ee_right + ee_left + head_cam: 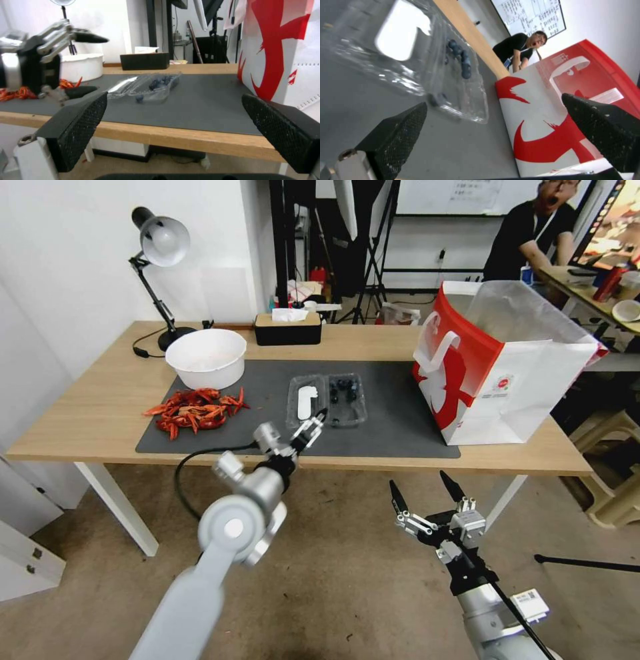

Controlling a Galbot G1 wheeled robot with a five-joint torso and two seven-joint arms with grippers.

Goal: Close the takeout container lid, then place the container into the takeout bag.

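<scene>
Beside the open container [327,401], left end effector [311,429] spread wide, empty.

Wooden table [93,410] with a dark grey mat [393,413] across its middle. White round bowl [205,357] on the mat's far left corner. Pile of red crayfish [195,411] just in front of the bowl, on the mat. Black tissue box [287,328] at the table's far edge, white tissue sticking up. Black desk lamp [159,253] at the far left corner, cord trailing on the tabletop.
</scene>
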